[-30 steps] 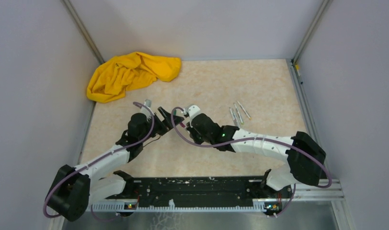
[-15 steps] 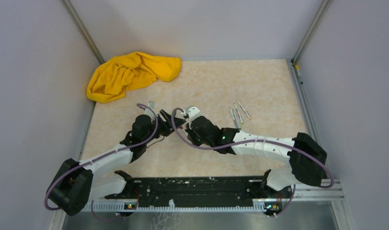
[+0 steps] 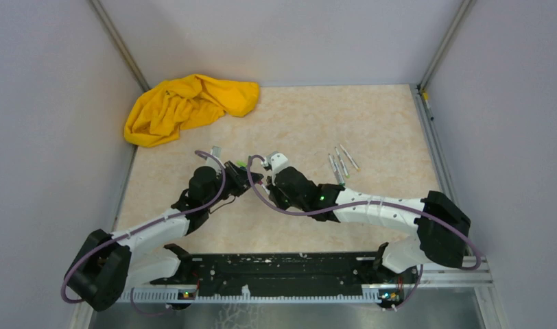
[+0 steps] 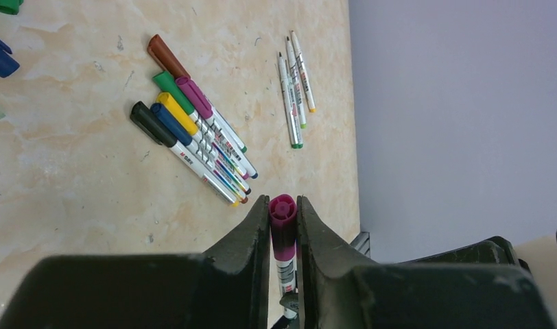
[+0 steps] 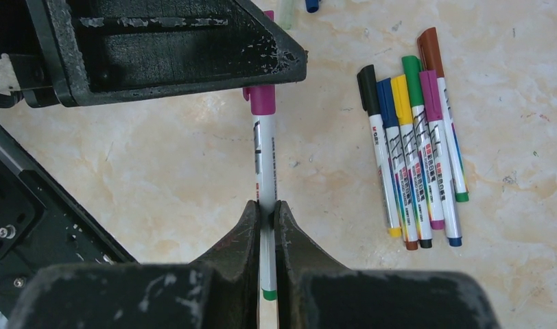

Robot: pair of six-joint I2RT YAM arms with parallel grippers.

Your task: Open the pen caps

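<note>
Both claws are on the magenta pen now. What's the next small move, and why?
Probably pull the left claw straight away along the pen's axis while the right claw holds firm. The left claw pinches the magenta cap, the right claw clamps the pen barrel lower down, and the cap is not yet off.

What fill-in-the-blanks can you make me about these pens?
The left pincer, on the cap, and the right pincer hold ___ pen.
___ capped pens lie bunched together.
___ uncapped pens lie side by side.
The cloth is ___.
Missing: one, six, three, yellow.
</note>
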